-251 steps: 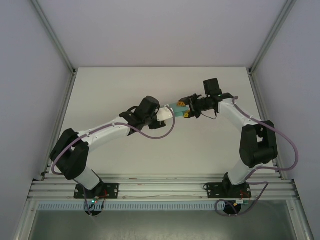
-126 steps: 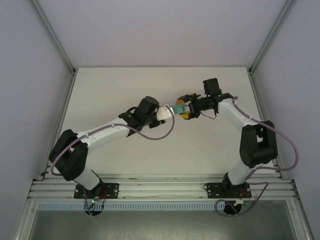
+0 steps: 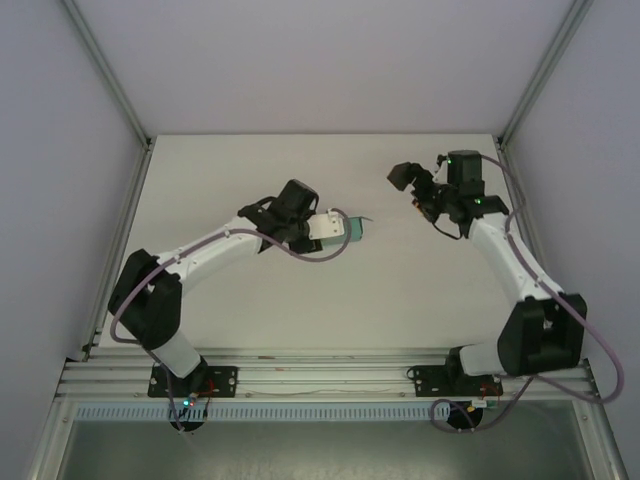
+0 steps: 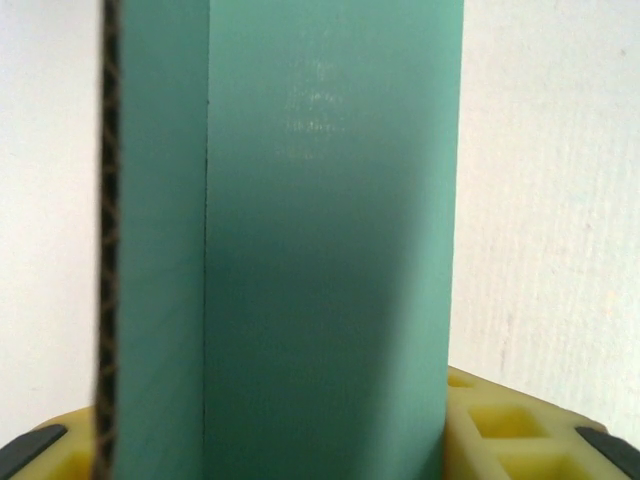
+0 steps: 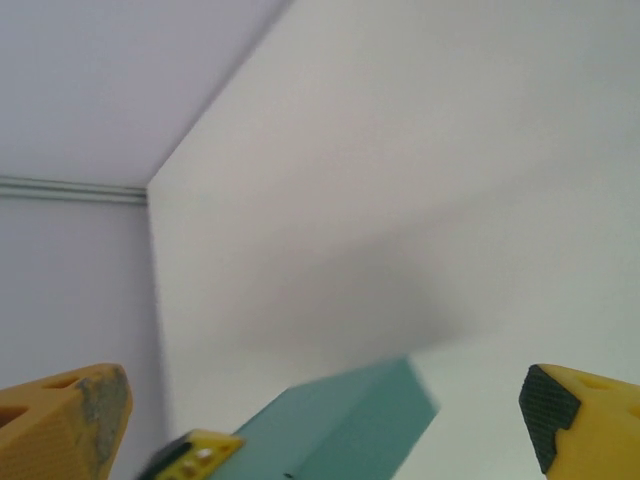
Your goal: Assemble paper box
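Note:
The paper box (image 3: 352,228) is a small teal folded box held out over the middle of the table. My left gripper (image 3: 335,229) is shut on its near end. In the left wrist view the box (image 4: 330,200) rises between my yellow fingers (image 4: 500,430), with a raw card edge along its left side. My right gripper (image 3: 418,185) hangs open to the right of the box and farther back, apart from it and holding nothing. From the right wrist, the box's free end (image 5: 350,425) shows low between the wide-apart fingertips (image 5: 575,410).
The white table (image 3: 250,180) is bounded by grey walls and aluminium frame posts (image 3: 110,90) at the back corners. The arms' mounting rail (image 3: 320,375) runs along the near edge.
My right gripper has opened, let go of the box and swung away to the right and back. The left gripper keeps the box, which now points right on its own.

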Robot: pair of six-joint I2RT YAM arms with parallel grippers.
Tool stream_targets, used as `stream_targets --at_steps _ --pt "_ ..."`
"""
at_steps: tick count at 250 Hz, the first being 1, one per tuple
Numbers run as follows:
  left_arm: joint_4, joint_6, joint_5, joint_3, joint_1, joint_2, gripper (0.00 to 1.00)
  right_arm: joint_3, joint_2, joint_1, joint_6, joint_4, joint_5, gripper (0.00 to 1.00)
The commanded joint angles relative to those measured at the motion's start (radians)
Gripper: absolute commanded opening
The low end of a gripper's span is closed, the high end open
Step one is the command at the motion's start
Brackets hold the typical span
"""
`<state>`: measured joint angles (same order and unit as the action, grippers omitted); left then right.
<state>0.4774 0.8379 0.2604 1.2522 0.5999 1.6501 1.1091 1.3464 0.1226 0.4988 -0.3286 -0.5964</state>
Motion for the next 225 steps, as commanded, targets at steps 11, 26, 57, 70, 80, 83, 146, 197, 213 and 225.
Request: stream_targets --at_steps 11,26,57,70,80,83,146,197,213,225 --pt "0.231 0.043 0.159 0.12 -0.046 0.096 0.49 -0.123 -0.079 0.003 -0.402 0.12 0.224 1.0" --pt "0.275 0.048 0.168 0.159 -0.052 0.14 0.49 -0.126 -0.087 0.002 -0.484 0.098 0.199 1.0" --pt "0.33 0.063 0.181 0.213 -0.055 0.214 0.48 -0.118 -0.081 0.005 -0.703 0.018 0.072 1.0" --pt "0.34 0.076 0.202 0.232 -0.061 0.235 0.48 -0.119 -0.068 0.014 -0.792 -0.015 0.023 1.0" --pt "0.353 0.079 0.216 0.25 -0.063 0.251 0.48 -0.114 -0.056 0.026 -0.855 -0.047 -0.009 1.0" --pt "0.357 0.08 0.218 0.256 -0.063 0.252 0.48 -0.113 -0.053 0.031 -0.87 -0.054 -0.015 1.0" --pt "0.42 0.077 0.262 0.355 -0.069 0.344 0.48 -0.018 0.098 0.129 -1.003 -0.157 -0.07 0.86" --pt "0.42 0.069 0.258 0.365 -0.069 0.348 0.48 0.047 0.182 0.162 -1.011 -0.149 -0.115 0.61" --pt "0.422 0.06 0.252 0.368 -0.069 0.352 0.49 0.058 0.197 0.166 -1.03 -0.169 -0.138 0.52" --pt "0.425 0.059 0.251 0.368 -0.07 0.354 0.49 0.058 0.206 0.167 -1.031 -0.168 -0.152 0.48"
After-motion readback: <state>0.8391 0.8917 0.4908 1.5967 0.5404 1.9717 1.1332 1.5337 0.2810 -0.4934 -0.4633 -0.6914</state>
